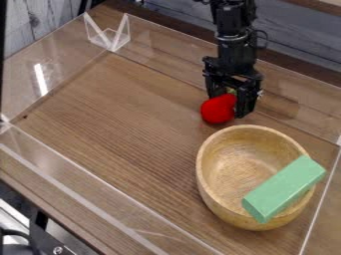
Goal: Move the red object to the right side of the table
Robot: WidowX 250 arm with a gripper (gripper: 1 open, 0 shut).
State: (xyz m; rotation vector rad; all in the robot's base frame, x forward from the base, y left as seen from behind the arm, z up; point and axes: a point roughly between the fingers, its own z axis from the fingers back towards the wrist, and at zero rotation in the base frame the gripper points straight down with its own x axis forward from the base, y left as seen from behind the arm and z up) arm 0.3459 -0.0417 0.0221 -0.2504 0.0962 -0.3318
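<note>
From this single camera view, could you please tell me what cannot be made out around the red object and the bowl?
- Whether the tool touches the red object: they overlap in the camera view.
- The red object's leafy top: too small, partly behind the tool.
- The wooden bowl's inner right side: covered by the green block.
- The arm above the tool: cut off by the top edge.

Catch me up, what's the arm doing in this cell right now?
The gripper stands open just above and behind the red object, which sits on the table, not held. It looks like lining up for a grasp on the right side, near the wooden bowl. A green block leans on the bowl's rim.
</note>
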